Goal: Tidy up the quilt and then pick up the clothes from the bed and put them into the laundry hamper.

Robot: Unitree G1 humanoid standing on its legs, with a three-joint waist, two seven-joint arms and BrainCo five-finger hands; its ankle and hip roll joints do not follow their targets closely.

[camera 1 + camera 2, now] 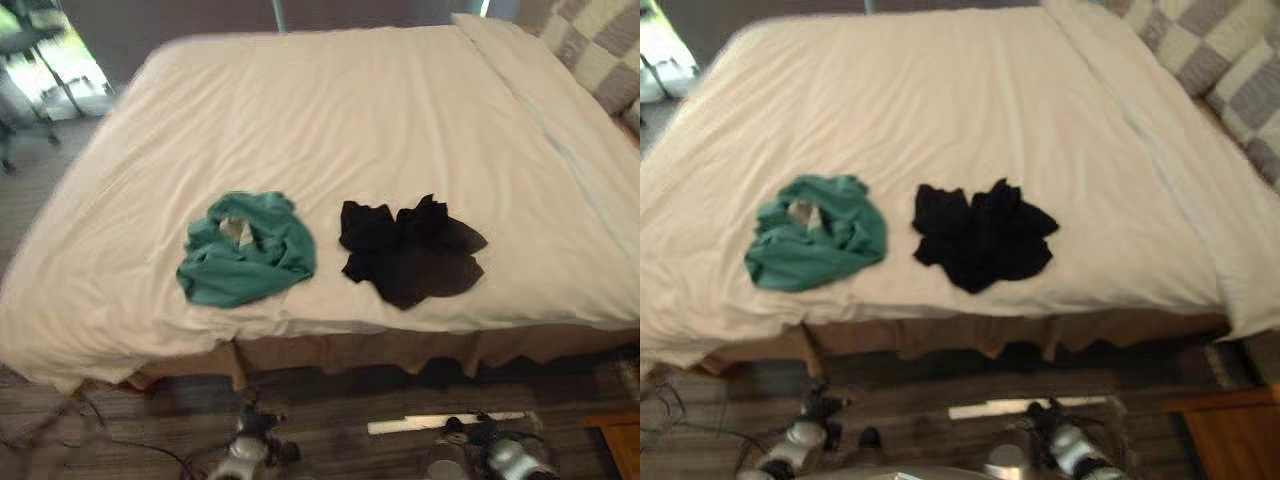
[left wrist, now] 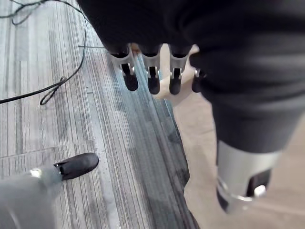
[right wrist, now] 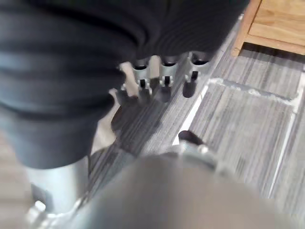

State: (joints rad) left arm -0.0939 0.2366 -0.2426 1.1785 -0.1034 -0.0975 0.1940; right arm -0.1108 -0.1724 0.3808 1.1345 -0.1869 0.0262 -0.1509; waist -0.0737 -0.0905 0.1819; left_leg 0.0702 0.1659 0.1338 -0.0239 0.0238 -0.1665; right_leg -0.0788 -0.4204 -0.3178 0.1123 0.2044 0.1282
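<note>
A cream quilt [image 1: 330, 110] lies spread flat over the bed. On its near part rest two crumpled garments: a teal one [image 1: 245, 250] to the left and a black one [image 1: 410, 250] to the right, a small gap between them. My left hand [image 2: 152, 71] hangs low over the striped floor in front of the bed, fingers straight and holding nothing. My right hand [image 3: 162, 81] hangs the same way on the other side, open and empty. Both hands are well below and short of the clothes.
Checkered pillows [image 1: 600, 50] lean at the bed's far right. A wooden piece of furniture [image 1: 615, 440] stands on the floor at the lower right. A chair [image 1: 30, 60] is off the bed's far left corner. A white strip [image 1: 450, 422] lies on the floor.
</note>
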